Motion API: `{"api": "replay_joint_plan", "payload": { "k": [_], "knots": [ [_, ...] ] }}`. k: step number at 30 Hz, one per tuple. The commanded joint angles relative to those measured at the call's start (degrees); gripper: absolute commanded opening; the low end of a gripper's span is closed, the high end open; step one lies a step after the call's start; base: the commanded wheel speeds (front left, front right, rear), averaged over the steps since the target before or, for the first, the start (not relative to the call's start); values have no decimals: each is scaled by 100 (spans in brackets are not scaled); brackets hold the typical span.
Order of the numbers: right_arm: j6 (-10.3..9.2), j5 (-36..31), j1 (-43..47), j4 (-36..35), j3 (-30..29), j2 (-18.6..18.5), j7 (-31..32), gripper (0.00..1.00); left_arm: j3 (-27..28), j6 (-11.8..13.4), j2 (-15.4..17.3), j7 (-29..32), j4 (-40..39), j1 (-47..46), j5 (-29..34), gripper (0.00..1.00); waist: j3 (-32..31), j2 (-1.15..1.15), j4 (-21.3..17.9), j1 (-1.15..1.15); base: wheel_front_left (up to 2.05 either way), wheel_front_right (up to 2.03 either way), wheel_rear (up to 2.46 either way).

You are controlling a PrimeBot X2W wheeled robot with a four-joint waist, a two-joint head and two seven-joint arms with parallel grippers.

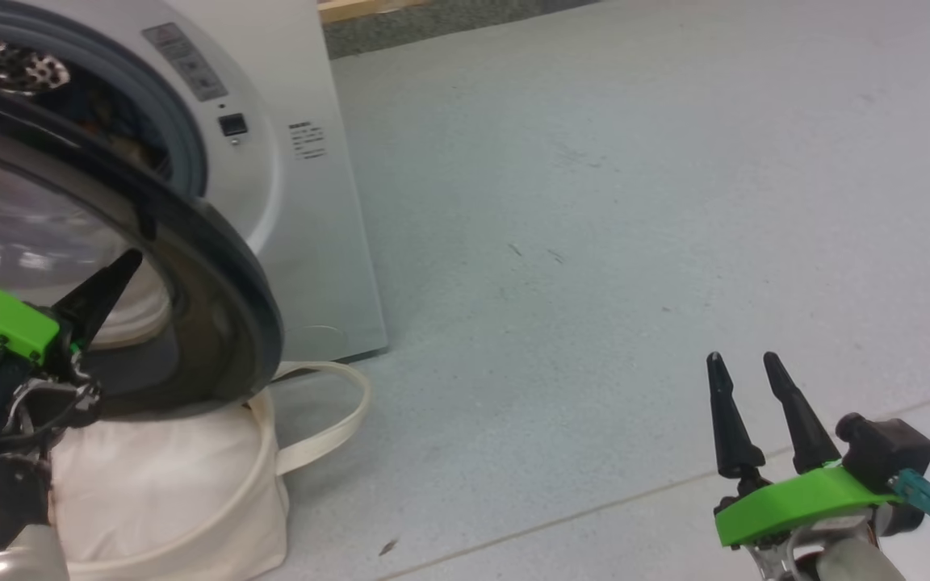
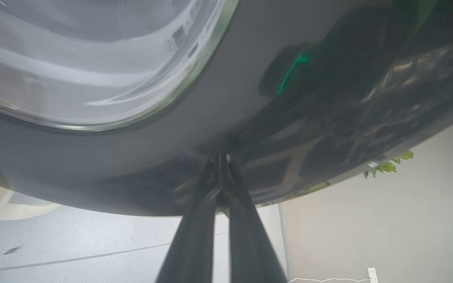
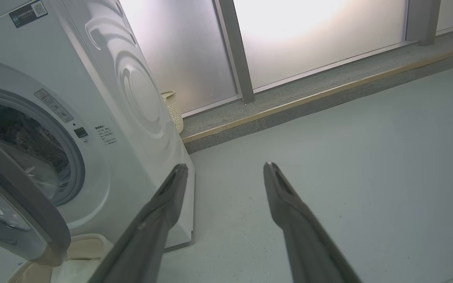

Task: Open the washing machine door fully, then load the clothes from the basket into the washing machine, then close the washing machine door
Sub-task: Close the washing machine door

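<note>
White boxy front-loading washing machine (image 1: 312,242) on our left, and its round glass door with the glossy black rim (image 1: 231,274) hangs partway out over the cream canvas basket (image 1: 174,500). Our left gripper (image 2: 221,159), fingers pressed together, noses that rim, presumably to push it. Our right gripper (image 1: 743,363) hovers spread, well clear. A dim bluish patch (image 1: 114,133) in the perforated steel drum (image 1: 25,68) may be the clothes; we cannot tell.

No legible text; small labels (image 1: 306,141) on the washing machine (image 1: 320,242) front, all too blurred.
</note>
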Motion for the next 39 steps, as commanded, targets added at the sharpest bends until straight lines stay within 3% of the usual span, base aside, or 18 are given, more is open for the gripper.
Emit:
{"api": "replay_joint_plan", "payload": {
  "k": [1,2,3,4,12,16,22,29,39],
  "knots": [
    [3,-1,-274,-207,115,-31,-71,100,123,-52,229,17,-160,-157,54,16,-67,0,201,0,0,0,0],
    [3,5,-280,-202,128,-46,-71,100,103,-54,218,30,-144,-143,61,41,-85,0,281,0,0,0,0],
    [3,11,-285,-196,138,-62,-71,100,81,-69,210,41,-138,-129,68,83,-102,0,364,0,0,0,0],
    [3,18,-291,-191,147,-77,-71,100,80,-77,200,40,-132,-116,62,100,-118,0,452,0,0,0,0],
    [3,72,-288,-138,179,-140,-71,100,-45,-187,159,8,-121,31,166,100,-244,0,1060,0,0,0,0],
    [3,105,-285,-139,178,-150,-71,100,-468,-584,257,-320,-411,222,662,100,-305,0,1366,0,0,0,0],
    [3,199,-273,-242,233,-182,-71,100,-1216,-782,543,-1628,-1002,642,1492,100,-383,0,1694,0,0,0,0],
    [3,223,-271,-230,228,-262,-71,100,-2355,-787,1232,-3574,-1546,1198,2065,100,-436,0,1873,0,0,0,0],
    [3,149,-244,-227,173,-252,-71,100,-3086,-788,1529,-5672,-789,1481,2770,100,-429,0,1991,0,0,0,0]
  ]
}}
